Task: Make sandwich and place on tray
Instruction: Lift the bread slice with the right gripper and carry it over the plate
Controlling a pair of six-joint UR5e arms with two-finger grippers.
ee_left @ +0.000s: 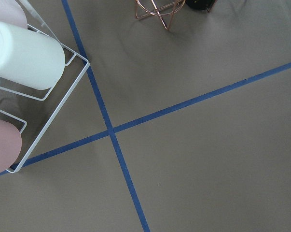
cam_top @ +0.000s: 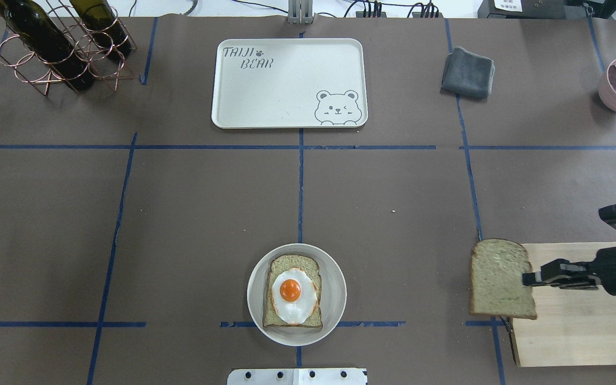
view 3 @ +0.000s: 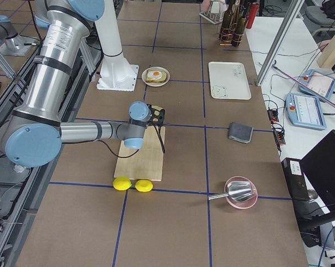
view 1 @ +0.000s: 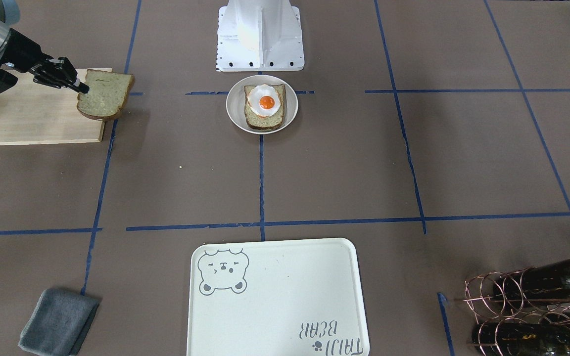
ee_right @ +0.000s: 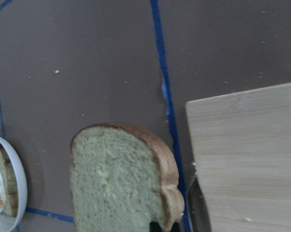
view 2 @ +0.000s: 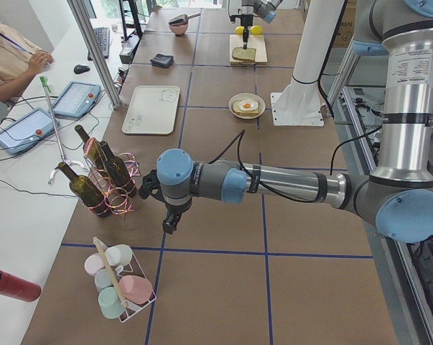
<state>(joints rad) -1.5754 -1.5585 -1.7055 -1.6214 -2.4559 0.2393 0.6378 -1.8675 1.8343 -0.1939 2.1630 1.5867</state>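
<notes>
1. Step in hand: the top slice is being brought to the open sandwich. On the plate (cam_top: 255,299) a lower slice (cam_top: 292,263) is seen with a fried egg (cam_top: 292,292) lying on it, uncovered. Assembly is judged about half done, and nothing has yet been set on the tray (cam_top: 286,75).

2. The right gripper (cam_top: 526,278) is found closed on the loose bread slice (cam_top: 498,278), pinched at its right-hand edge. The slice is held roughly flat and raised, over the left edge of the cutting board (cam_top: 570,331), with part of it over the bare table.

3. Locations: the plate stands at the near middle of the table, just beyond the robot's base, left of the held slice and well apart from it. The tray lies at the far middle of the table, well apart from the plate.

4. Next move, as judged: the slice is to be carried left until it is above the plate, squared with the lower slice, lowered onto the egg and released. A skewed release would leave the slice overhanging or let it slide off the egg.

5. The left gripper (view 2: 169,224) is seen in the side view only, hanging over the table near the bottle rack (view 2: 105,180). Whether it is open or closed cannot be told.
</notes>
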